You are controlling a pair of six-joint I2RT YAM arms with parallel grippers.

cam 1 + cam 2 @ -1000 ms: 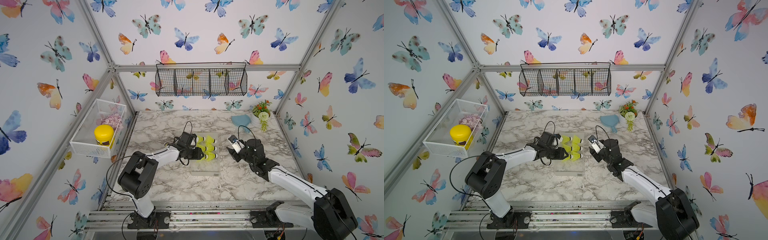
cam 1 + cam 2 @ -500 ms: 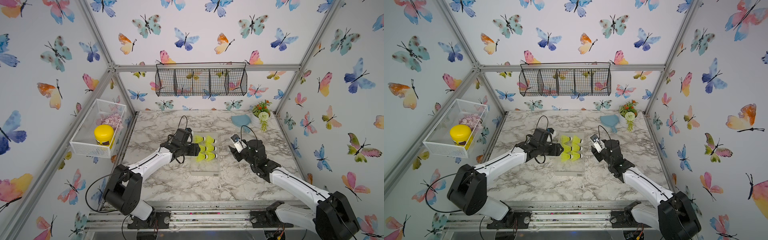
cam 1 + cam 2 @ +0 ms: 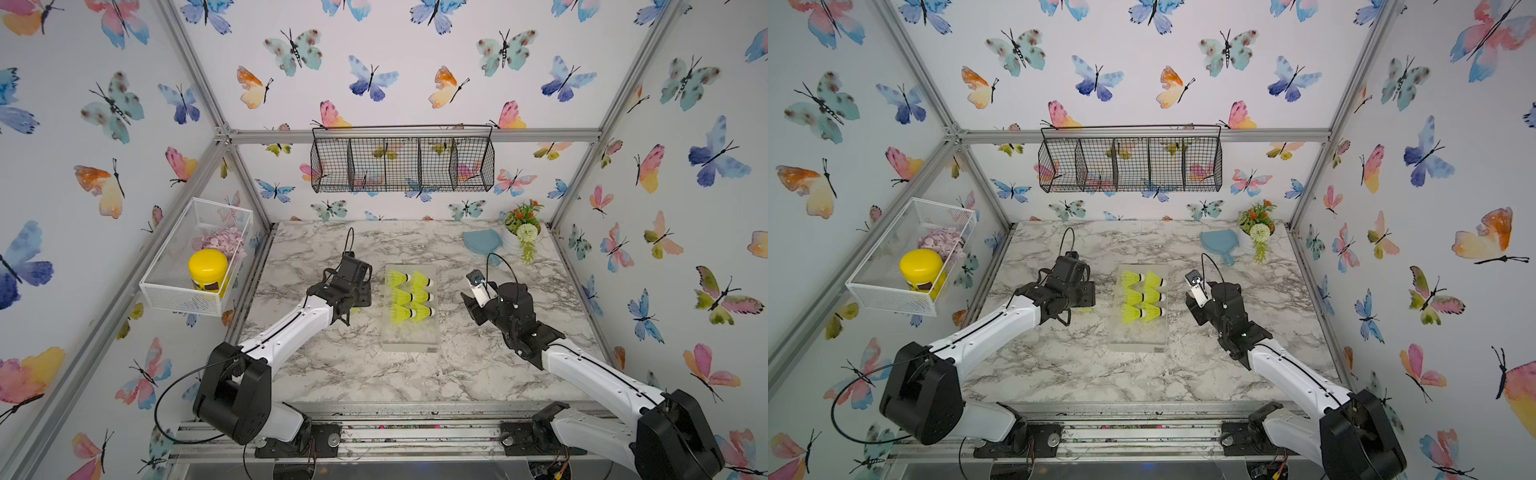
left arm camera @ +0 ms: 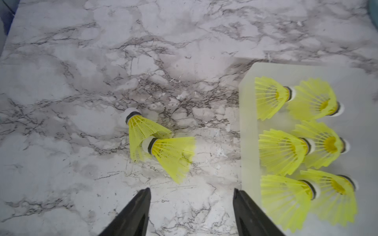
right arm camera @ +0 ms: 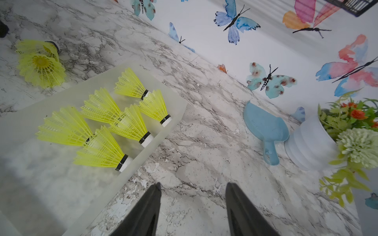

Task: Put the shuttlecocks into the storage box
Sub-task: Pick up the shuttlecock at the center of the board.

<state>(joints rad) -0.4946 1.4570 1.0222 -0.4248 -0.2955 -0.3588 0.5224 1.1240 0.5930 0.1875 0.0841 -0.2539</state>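
Six shuttlecocks lie in the storage box. Two loose shuttlecocks, seemingly touching, rest at its nine o'clock near the left gripper. It and the right gripper both stand parted, holding nothing.

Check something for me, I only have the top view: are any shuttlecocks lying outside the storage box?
Observer: Yes, two shuttlecocks lie on the marble table beside the storage box, mostly hidden from you by the left arm.
Operator: Are they apart?
Observer: No, one's white tip lies against the other's skirt.
Operator: Is the left pincer holding anything?
Observer: No, the left pincer is open and empty, close to the pair.
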